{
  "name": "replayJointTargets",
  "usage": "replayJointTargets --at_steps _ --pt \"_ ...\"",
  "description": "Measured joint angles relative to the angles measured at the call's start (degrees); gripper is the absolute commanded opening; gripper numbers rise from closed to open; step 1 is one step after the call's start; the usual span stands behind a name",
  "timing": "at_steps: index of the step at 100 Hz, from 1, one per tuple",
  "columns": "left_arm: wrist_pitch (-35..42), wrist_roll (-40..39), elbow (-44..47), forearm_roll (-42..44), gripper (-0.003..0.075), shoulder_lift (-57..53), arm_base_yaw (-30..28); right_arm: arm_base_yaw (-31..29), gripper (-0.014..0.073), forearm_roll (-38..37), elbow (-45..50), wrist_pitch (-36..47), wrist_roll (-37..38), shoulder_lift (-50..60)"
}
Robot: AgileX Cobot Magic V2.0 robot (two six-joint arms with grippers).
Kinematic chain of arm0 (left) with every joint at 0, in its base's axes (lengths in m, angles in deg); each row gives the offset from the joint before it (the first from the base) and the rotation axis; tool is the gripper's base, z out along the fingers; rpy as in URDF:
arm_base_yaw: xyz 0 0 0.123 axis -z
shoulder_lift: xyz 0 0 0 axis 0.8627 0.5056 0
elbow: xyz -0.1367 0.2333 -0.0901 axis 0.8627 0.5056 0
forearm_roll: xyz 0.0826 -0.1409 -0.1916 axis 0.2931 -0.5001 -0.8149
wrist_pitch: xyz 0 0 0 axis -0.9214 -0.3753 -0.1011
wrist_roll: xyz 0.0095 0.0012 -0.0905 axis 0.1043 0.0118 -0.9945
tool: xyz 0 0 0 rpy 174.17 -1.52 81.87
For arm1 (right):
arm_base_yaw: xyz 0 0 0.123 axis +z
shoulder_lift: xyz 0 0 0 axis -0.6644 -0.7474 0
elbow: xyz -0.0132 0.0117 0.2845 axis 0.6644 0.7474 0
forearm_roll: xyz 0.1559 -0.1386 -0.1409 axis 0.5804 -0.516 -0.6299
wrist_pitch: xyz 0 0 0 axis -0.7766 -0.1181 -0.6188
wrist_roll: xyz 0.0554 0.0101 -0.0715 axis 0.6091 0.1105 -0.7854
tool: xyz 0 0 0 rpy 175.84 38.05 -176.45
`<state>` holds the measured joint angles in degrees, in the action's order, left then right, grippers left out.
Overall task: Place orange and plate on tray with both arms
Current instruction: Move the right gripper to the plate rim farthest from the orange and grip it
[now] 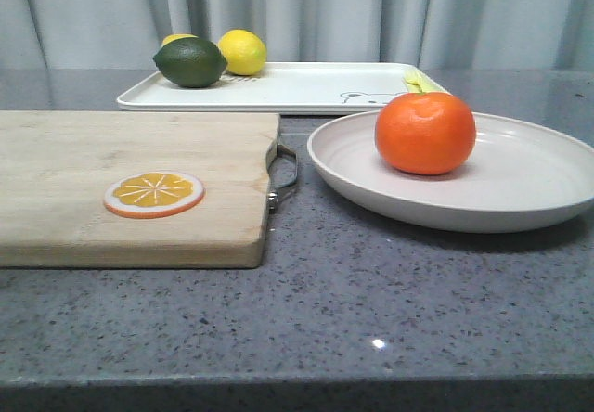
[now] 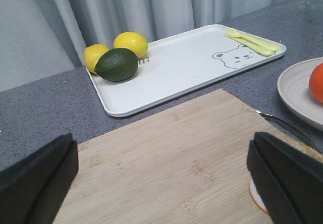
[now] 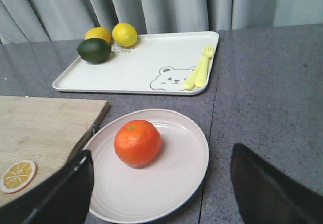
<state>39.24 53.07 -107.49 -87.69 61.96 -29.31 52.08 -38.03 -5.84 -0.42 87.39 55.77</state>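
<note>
Wooden cutting board [image 1: 130,185] nearest; round glossy orange [image 1: 425,133] on off-white plate [image 1: 520,185]. Both grippers' fingers spread, empty. Grip rim level, toward white rectangular tray [image 1: 306,87].

Glossy orange [image 1: 425,132], smooth matt plate [image 1: 520,185], pale-grained wooden cutting board [image 1: 83,166], speckled stone-like table [image 1: 371,310].

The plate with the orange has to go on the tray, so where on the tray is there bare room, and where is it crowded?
The tray is bare across its middle, between the lime and lemons at one end and the bear drawing and yellow cutlery at the other. Both ends are crowded. The plate looks wide enough to crowd either.
</note>
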Motion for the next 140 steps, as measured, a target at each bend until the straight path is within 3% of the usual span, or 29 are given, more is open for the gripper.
replayJointTargets --at_steps 58,140 --pt "0.12 0.00 0.00 -0.09 0.0653 0.00 0.00 0.00 0.0561 0.52 0.00 17.79 0.00 -36.29" --pt "0.12 0.00 0.00 -0.09 0.0653 0.00 0.00 0.00 0.0561 0.97 0.00 17.01 0.00 -50.38"
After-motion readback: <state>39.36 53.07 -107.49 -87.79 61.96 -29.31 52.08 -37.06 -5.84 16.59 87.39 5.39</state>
